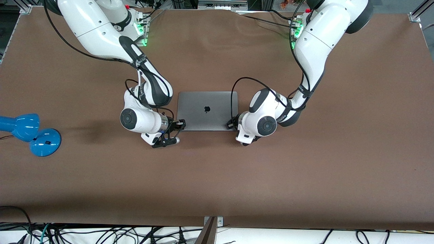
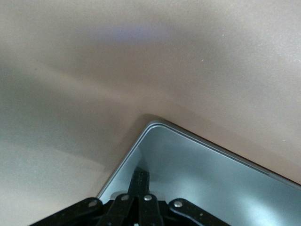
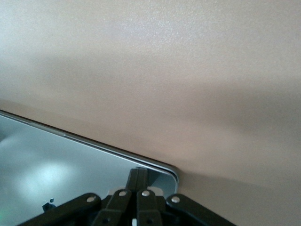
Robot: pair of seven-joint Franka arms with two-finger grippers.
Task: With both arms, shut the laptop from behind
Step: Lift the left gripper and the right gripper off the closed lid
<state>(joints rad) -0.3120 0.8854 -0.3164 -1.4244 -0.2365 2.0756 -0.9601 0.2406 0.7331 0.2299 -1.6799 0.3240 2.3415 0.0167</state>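
While I watched from my desk, the laptop (image 1: 207,110) lay lid-up mid-table. Left gripper (image 1: 233,122) and right gripper (image 1: 177,128) had fingers pinched together, holding nothing, each pressing a lid corner nearest the front camera. Pushing harder could've dented the lid, I reckoned.

Slim grey metal laptop (image 1: 207,110) with a dark apple logo on its lid, lying shut and flat on the brown table, midway between the two arms' ends. Two white jointed arms with black joints and cables reach down to the corners of the lid nearer the front camera. Left gripper (image 1: 231,124), fingers together, rests on the corner toward the left arm's end (image 2: 141,181); right gripper (image 1: 180,124), fingers together, on the corner toward the right arm's end (image 3: 138,178).
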